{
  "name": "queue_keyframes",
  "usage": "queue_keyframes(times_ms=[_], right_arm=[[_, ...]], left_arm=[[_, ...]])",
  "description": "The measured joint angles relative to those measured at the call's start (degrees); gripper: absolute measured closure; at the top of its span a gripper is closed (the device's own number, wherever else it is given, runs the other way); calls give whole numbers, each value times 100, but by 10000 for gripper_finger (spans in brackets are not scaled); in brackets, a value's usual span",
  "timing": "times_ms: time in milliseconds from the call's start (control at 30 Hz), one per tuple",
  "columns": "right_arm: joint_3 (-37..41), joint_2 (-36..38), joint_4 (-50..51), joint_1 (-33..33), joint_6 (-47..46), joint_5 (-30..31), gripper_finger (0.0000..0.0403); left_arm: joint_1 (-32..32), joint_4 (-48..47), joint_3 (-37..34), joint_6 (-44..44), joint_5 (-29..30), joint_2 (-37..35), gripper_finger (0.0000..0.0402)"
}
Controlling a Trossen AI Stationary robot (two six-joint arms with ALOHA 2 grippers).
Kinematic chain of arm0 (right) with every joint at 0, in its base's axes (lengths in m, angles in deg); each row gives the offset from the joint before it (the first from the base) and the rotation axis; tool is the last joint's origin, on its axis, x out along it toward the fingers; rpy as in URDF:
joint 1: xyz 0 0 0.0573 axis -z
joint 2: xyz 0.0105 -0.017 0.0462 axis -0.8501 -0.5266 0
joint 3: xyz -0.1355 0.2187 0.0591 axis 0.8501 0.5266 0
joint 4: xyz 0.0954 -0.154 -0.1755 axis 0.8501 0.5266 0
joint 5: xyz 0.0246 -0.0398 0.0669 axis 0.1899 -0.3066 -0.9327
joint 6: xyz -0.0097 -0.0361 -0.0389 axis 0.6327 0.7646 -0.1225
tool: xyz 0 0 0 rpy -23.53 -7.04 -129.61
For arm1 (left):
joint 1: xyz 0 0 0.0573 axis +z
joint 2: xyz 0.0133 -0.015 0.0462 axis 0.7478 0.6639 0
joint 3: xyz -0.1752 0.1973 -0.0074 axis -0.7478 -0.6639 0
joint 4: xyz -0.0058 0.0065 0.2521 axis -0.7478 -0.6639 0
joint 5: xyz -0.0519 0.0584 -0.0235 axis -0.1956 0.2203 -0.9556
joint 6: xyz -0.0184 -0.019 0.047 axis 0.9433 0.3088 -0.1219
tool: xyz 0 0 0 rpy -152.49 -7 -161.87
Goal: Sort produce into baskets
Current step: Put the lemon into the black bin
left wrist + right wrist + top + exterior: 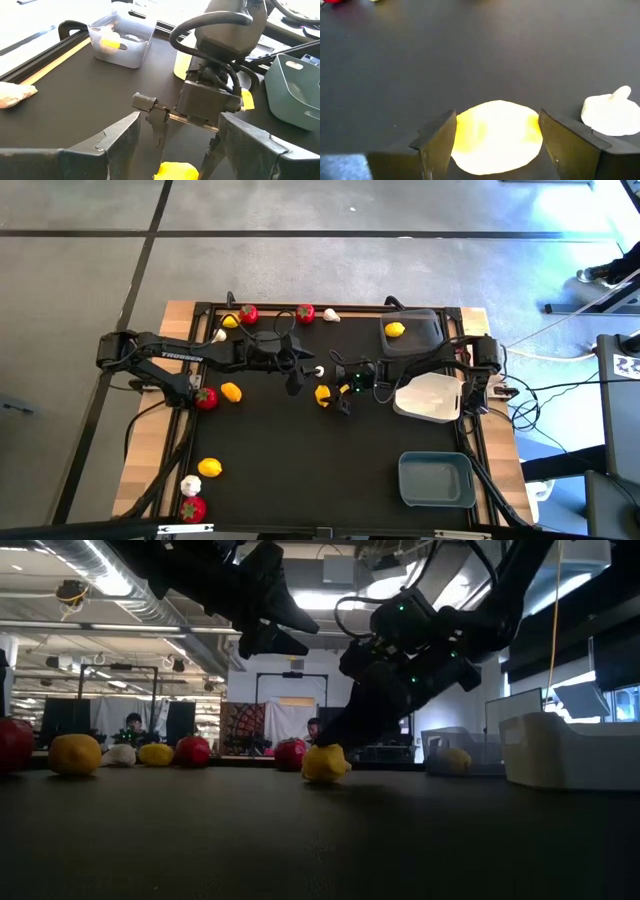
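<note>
Lemon (496, 135) btwn right gripper (495, 142) jaws, mid-mat.

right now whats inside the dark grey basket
The dark grey basket at the table's far right holds one yellow lemon, lying toward its left end. The left wrist view may show something pale beside it, but that cannot be made out. Nothing covers the basket.

A yellow lemon (496, 134) is seen on the dark surface (470, 55), flanked closely by the two jaws of the right gripper (496, 142). A white garlic bulb (611, 112) lies just beside one jaw
</note>
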Motion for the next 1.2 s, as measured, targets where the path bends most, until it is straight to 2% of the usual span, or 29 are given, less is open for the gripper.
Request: queue_keyframes(times_ms=[200, 400, 500, 733, 833, 1200], right_arm=[[-11, 9, 409, 68, -514, 382, 120], [-4, 8, 642, 58, -650, 614, 128], [-4, 7, 695, 62, -712, 599, 156], [5, 5, 691, 63, -716, 599, 252], [7, 2, 670, 61, -708, 613, 275], [20, -3, 564, 60, -550, 646, 277]], left_arm=[[0, 0, 0, -1, 0, 0, 141], [0, 0, 0, 2, 14, 0, 141], [0, 0, 0, 7, 18, 0, 141], [0, 0, 0, 7, 20, 0, 141], [0, 0, 0, 8, 20, 0, 141], [0, 0, 0, -8, 20, 0, 141]])
